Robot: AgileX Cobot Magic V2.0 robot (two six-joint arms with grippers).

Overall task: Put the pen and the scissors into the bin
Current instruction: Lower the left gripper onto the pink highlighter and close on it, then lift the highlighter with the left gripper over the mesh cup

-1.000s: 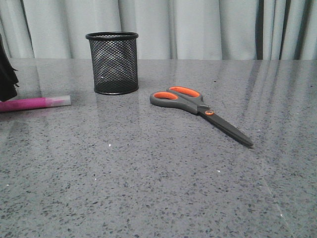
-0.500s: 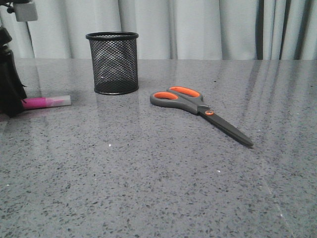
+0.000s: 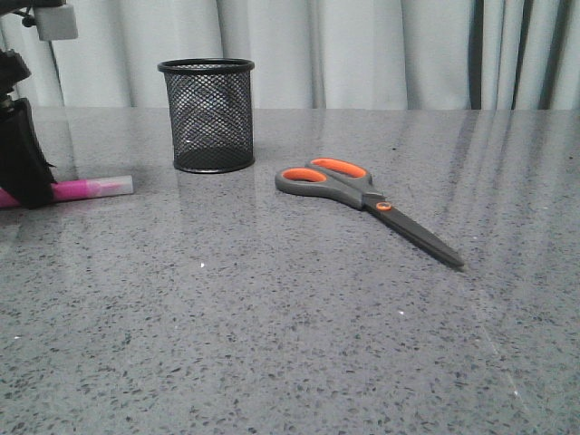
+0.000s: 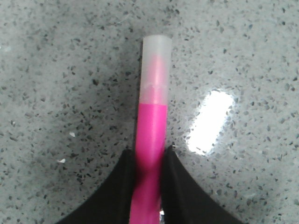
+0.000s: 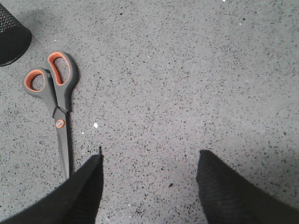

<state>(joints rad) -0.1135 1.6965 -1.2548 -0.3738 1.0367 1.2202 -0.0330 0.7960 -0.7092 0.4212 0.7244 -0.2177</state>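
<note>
here, left fingers [image 4: 148, 163] clasp pen [image 4: 152, 126].

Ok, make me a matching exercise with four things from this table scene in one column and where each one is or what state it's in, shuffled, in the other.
Things:
1. slim pink pen with whitish cap
2. grey scissors with orange-lined handles
3. black wire-mesh bin
4. right gripper

States:
A. standing upright near the curtain
B. open above bare table
C. between the left gripper's fingers
D. lying flat, blades closed

Pairs: 1-C, 2-D, 3-A, 4-B
</note>
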